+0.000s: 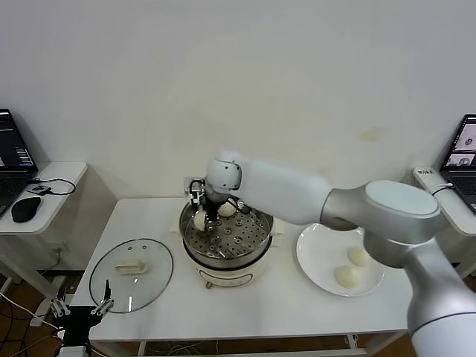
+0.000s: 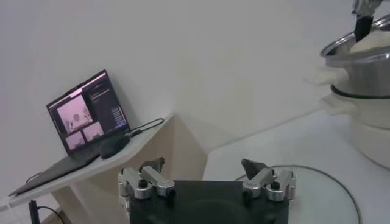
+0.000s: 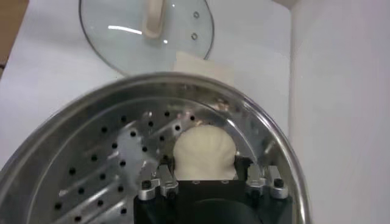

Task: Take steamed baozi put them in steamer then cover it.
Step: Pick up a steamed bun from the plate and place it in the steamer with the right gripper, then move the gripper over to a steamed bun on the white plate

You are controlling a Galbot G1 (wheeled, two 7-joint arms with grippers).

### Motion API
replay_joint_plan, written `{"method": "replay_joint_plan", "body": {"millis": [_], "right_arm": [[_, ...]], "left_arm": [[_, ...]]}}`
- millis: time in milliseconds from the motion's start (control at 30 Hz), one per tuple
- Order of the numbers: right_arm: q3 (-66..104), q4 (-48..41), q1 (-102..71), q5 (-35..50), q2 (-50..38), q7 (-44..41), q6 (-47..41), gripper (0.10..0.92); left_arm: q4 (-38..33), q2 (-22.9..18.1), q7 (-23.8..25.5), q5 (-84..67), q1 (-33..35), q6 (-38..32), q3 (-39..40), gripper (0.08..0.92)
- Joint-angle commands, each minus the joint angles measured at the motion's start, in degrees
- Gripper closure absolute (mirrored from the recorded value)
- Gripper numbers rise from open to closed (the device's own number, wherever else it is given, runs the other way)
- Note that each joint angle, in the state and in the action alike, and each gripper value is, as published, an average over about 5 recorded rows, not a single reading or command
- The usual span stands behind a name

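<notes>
White wall stands behind the white table (image 1: 149,216), with a laptop (image 1: 11,156) on a side desk to my left. On the table the steamer (image 1: 227,249) sits in the middle, the cover (image 1: 132,274) lies flat to its left, and a white plate (image 1: 320,256) to its right carries two steamed baozi (image 1: 359,256).

My right gripper (image 1: 202,217) is down inside the steamer, at its back left edge, just above the perforated tray (image 3: 103,158). Between its fingers (image 3: 159,176) sits one bun (image 3: 204,152), resting on the tray near the steel wall; the fingers flank it on both sides, and whether they press it or have just let go I cannot tell. Another bun (image 1: 227,210) lies just beside, also on the tray at the back.

My right arm reaches across from the right, over the plate, forearm level and wrist bent down into the pot.

My left gripper (image 2: 207,176) is held level above the table's front left edge, just beside the cover's rim, fingers spread wide and holding nothing.
</notes>
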Motion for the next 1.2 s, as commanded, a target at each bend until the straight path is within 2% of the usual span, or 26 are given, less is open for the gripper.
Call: {"method": "replay_joint_plan", "body": {"millis": [33, 200, 300, 467, 767, 1033, 1200], "right_arm": [[0.1, -2.8, -1.6, -0.3, 2.7, 0.2, -0.8, 0.376], [-0.7, 1.5, 1.3, -0.9, -1.4, -2.6, -0.4, 0.247], [-1.7, 6.1, 5.9, -1.6, -6.2, -6.7, 2.7, 0.210], [-3.5, 13.9, 14.7, -1.8, -15.3, -13.6, 10.2, 0.203], [-6.0, 31.2, 18.5, -4.6, -38.7, -17.4, 14.2, 0.203], [3.0, 36.3, 3.7, -15.7, -56.5, -19.5, 18.9, 0.203], [12.8, 35.8, -10.0, -23.4, -61.3, -19.2, 20.7, 0.202]], "left_arm": [[0.2, 0.0, 0.0, 0.0, 0.0, 0.0, 0.0, 0.177], [0.1, -0.1, 0.1, 0.1, 0.0, 0.1, 0.1, 0.177], [0.1, -0.1, 0.1, 0.1, 0.1, 0.1, 0.1, 0.177], [-0.6, 0.0, 0.2, 0.2, 0.4, 0.1, 0.1, 0.177], [-0.8, 0.1, 0.3, 0.6, 1.2, 0.1, 0.4, 0.177], [-1.7, -0.7, 0.7, 2.3, 1.2, 0.4, 2.0, 0.177], [-1.7, -0.8, 0.7, 2.8, 1.9, 0.4, 2.4, 0.177]]}}
